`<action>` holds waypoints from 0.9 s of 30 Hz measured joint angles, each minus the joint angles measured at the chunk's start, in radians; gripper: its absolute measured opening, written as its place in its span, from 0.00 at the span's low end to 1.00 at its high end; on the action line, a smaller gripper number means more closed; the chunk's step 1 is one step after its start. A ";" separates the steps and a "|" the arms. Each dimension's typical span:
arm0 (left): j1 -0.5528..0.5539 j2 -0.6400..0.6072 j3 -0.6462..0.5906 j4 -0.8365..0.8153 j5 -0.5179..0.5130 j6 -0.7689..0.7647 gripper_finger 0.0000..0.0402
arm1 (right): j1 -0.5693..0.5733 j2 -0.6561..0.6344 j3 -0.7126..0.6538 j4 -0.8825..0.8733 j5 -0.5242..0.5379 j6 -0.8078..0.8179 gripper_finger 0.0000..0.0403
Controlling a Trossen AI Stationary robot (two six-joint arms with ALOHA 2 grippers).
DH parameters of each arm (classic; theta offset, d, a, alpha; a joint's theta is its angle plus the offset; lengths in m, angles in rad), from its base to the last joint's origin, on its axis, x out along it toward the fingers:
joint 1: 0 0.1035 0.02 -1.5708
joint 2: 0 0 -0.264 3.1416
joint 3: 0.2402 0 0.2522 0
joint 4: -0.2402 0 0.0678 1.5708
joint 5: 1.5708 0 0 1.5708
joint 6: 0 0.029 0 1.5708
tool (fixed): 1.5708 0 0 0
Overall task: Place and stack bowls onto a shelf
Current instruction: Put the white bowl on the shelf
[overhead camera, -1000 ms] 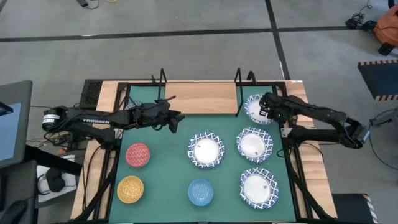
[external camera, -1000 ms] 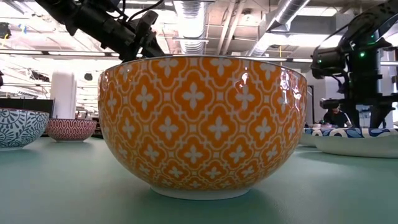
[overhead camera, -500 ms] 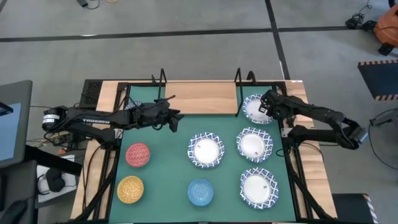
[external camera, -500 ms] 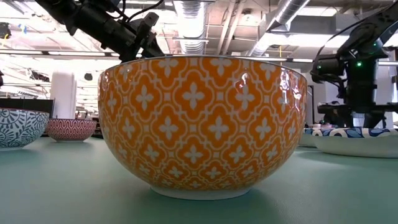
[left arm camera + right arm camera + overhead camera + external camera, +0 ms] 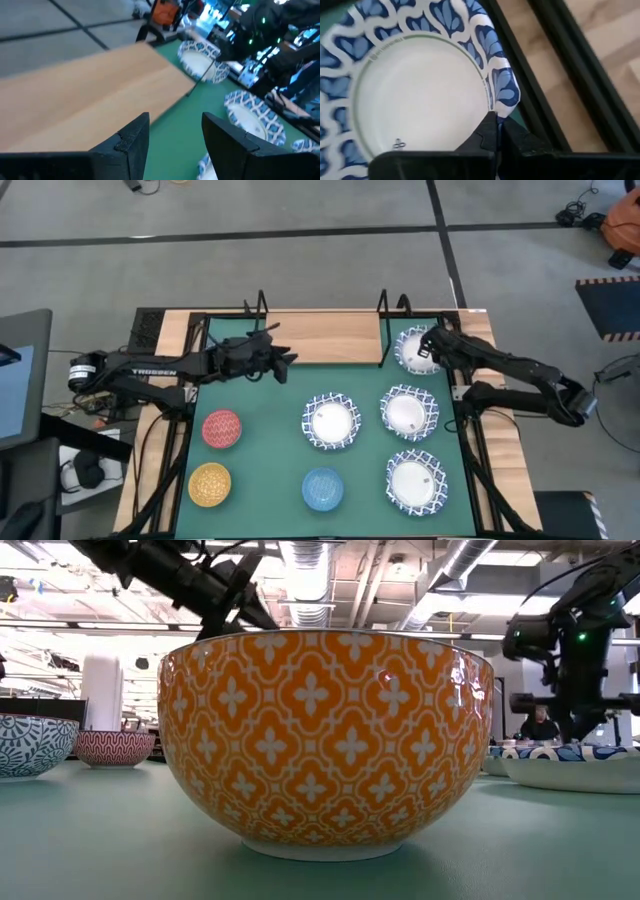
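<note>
White bowl (image 5: 415,95) rim pinched by right tool (image 5: 492,131) beside shelf (image 5: 322,338) frame, left tool (image 5: 172,137) spread above shelf edge

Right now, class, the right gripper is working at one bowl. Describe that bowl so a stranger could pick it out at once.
Start at the wooden shelf along the far edge of the green mat. Just off the shelf's right end sits a white bowl with a blue lattice rim. Three matching bowls lie nearer the front, but only this one has its rim pinched by the right gripper.
</note>
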 joint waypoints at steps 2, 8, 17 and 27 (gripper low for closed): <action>0.009 0.013 0.036 -0.007 -0.007 0.033 0.41 | 0.035 -0.036 0.013 -0.001 0.058 -0.001 0.06; 0.032 0.124 0.195 -0.049 0.003 0.109 0.41 | 0.162 -0.127 0.086 0.003 0.270 -0.050 0.06; 0.033 0.337 0.495 -0.285 0.003 0.182 0.41 | 0.304 -0.168 0.199 0.019 0.453 -0.207 0.06; 0.033 0.388 0.590 -0.370 0.009 0.205 0.41 | 0.399 -0.167 0.271 0.025 0.537 -0.256 0.06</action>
